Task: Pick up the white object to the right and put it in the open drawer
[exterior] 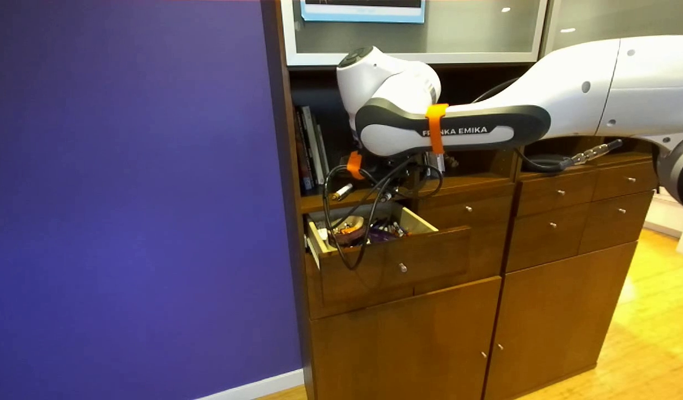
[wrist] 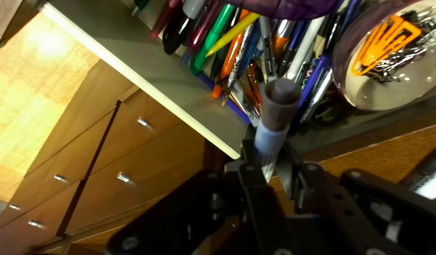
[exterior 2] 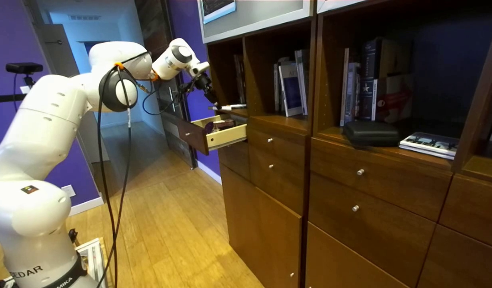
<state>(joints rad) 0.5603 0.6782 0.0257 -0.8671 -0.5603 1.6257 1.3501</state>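
In the wrist view my gripper (wrist: pixel 269 152) is shut on a white marker (wrist: pixel 271 136) with a grey-brown cap. The cap end sticks out past the fingertips, over the drawer's contents. The open drawer (exterior: pixel 394 272) is brown wood with pale sides; it also shows in an exterior view (exterior 2: pixel 228 137) and in the wrist view (wrist: pixel 140 81). My gripper (exterior: pixel 391 186) is above the drawer's back part, near the shelf edge. In an exterior view the gripper (exterior 2: pixel 215 103) is close to white markers (exterior 2: pixel 227 108); I cannot tell there which one is held.
The drawer holds many pens (wrist: pixel 235 53), a purple item (wrist: pixel 292 7) and a bowl of clips (wrist: pixel 381 88). Another marker (exterior: pixel 342 191) lies at the shelf edge, left of the gripper. Books (exterior: pixel 314 147) stand on the shelf behind. Cables (exterior: pixel 352 250) hang over the drawer.
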